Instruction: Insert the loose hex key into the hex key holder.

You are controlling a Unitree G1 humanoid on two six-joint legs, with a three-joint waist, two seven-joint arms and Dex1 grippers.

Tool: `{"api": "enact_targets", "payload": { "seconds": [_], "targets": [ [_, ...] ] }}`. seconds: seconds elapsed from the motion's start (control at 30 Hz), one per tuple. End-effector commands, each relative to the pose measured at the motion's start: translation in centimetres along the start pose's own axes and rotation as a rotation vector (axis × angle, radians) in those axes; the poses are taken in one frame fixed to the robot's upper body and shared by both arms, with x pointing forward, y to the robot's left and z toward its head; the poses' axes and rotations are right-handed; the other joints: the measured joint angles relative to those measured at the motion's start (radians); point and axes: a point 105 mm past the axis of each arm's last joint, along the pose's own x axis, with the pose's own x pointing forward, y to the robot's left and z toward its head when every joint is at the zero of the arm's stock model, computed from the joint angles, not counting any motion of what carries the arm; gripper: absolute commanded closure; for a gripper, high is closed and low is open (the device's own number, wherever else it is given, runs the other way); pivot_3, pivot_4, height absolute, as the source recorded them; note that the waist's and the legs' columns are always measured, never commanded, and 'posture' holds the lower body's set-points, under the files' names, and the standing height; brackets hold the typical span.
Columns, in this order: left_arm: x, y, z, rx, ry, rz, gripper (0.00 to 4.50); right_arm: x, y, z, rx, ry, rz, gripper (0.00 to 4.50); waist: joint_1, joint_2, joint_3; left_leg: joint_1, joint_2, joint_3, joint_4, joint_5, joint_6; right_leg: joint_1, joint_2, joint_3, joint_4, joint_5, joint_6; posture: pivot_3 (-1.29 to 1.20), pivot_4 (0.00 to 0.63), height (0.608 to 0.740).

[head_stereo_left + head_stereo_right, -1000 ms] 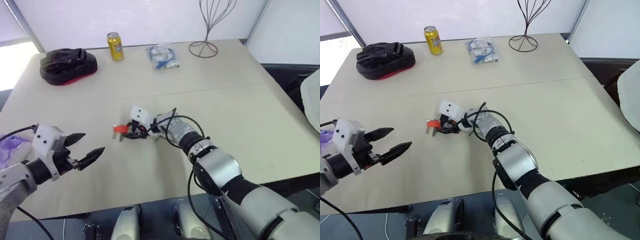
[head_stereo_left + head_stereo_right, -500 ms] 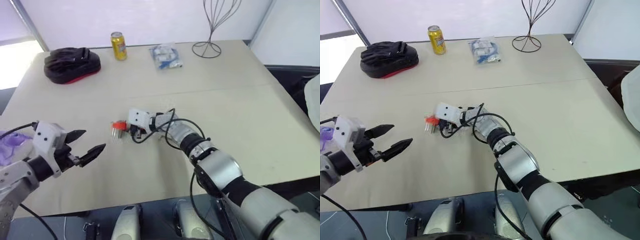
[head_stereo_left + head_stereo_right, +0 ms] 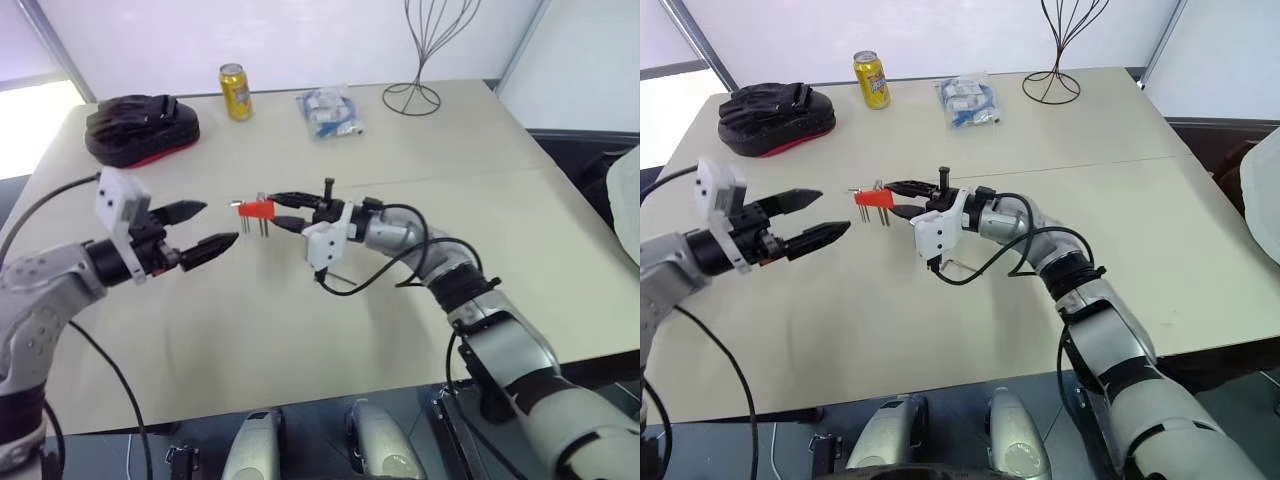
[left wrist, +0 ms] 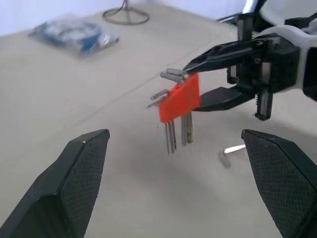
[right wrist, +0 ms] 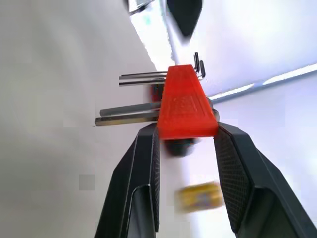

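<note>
Beige and wide, the worktop (image 3: 560, 250) runs to a pale wall at the top of the head views.

At the middle of the left eye view the right pincer (image 3: 278, 210) is closed on the hex key holder (image 3: 256, 208), an orange-red block, and carries it in the air above the worktop. Its two black fingers pinch the two sides of the block, as the right wrist view shows, and the stored keys hang down from it like prongs. At the left of the same view the left pincer (image 3: 205, 227) is wide open and holds nothing; its tips point toward the holder, near it but apart.

The loose hex key (image 4: 232, 152) lies flat on the worktop, seen in the left wrist view at lower right, under and a little beyond the right pincer.

Farther out, at the top of the frame, stand a yellow can (image 3: 234, 92), a black and red pad (image 3: 140, 129), a bag with blue items (image 3: 330, 110) and a wire stand (image 3: 412, 95).

I judge that the holder is being presented, but the loose key is not yet picked up. The next move calls for the free left pincer to move in and take the holder from the right one in the air; later the thin key's end must be aimed at an empty slot.
</note>
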Motion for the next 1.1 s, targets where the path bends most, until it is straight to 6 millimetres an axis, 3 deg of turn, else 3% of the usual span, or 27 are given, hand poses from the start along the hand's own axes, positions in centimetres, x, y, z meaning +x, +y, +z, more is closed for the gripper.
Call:
{"api": "enact_targets", "payload": {
  "seconds": [0.03, 0.13, 0.43, 1.1],
  "targets": [
    [1.1, -0.8, 0.8, -0.007, -0.025, -0.085, 0.00, -0.4, -3.4, 1.5, -0.113, -0.066, -0.117, 3.49, 0.001, 0.000, 0.000, 0.000, 0.000, 0.000, 0.000, 0.000, 0.000, 0.000, 0.000, 0.000, 0.000, 0.000, 0.000, 0.00, 0.150, 0.740],
    [1.9, -1.3, 1.4, -0.005, -0.038, -0.147, 0.00, -1.1, -4.2, 1.6, -0.145, -0.067, -0.119, 3.49, 0.001, 0.000, 0.000, 0.000, 0.000, 0.000, 0.000, 0.000, 0.000, 0.000, 0.000, 0.000, 0.000, 0.000, 0.000, 0.00, 0.150, 0.740],
    [3.4, -2.0, 3.0, -0.061, -0.133, -0.228, 0.00, -1.9, -3.4, 1.6, -0.149, -0.064, -0.068, 3.49, 0.002, 0.000, 0.000, 0.000, 0.000, 0.000, 0.001, 0.000, 0.000, 0.000, 0.000, 0.000, 0.001, 0.000, 0.000, 0.00, 0.150, 0.740],
    [3.4, -2.8, 3.6, -0.136, -0.183, -0.296, 0.00, -2.3, -4.7, 3.1, -0.154, -0.107, -0.080, 3.49, 0.021, 0.000, 0.000, 0.000, 0.000, -0.001, 0.008, 0.000, 0.000, 0.001, 0.000, 0.000, 0.007, 0.000, 0.000, 0.00, 0.150, 0.740]
  ]
}}
